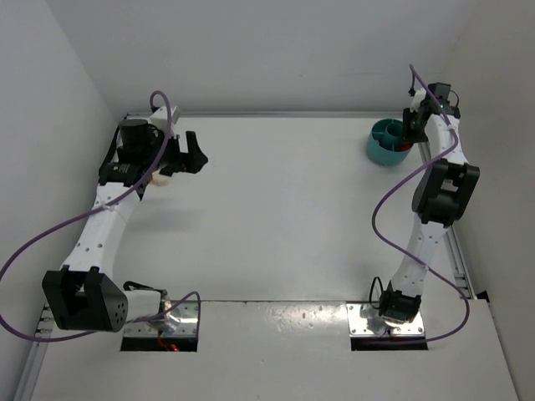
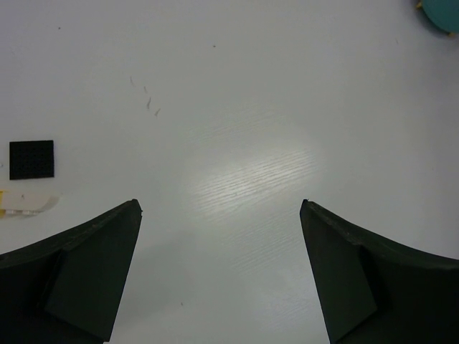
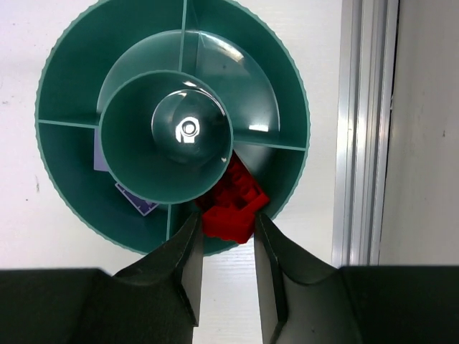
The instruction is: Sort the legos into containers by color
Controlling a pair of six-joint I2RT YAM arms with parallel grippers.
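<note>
**Q:** Where is the red lego (image 3: 229,204), and what has hold of it?

**A:** It sits between the fingers of the right hand (image 3: 226,218), directly over the round teal tub (image 3: 64,86). The hand is closed to a narrow gap and appears to pinch the brick on both sides. The red mass reaches back under the tub's central cone. Whether it is one brick or several cannot be told.

**Q:** Which compartment lies below it?

**A:** The outer one nearest the hand, on the right of the wrist view. A divider stands just beside the left finger. Beyond it, the neighbouring compartment holds a pale violet piece (image 3: 136,202).

**Q:** What could go wrong on release?

**A:** Three faults seem likely.
- The brick hangs close to that divider, so a tilted drop could tip it in with the violet piece and mix the colours.
- It also hangs near the outer rim, so a bounce could send it onto the table (image 2: 237,107) or toward the aluminium rail (image 3: 366,129).
- A brick this small may cling to one finger and come away with the hand.

**Q:** And the other arm?

**A:** The left hand (image 2: 219,206) is spread wide, holds nothing and hovers over bare table, well apart from the tub. A black lego (image 2: 31,159) lies flat to its left, with a cream and yellow piece (image 2: 25,204) just below it at the edge of the view. Both are unsorted.
</note>
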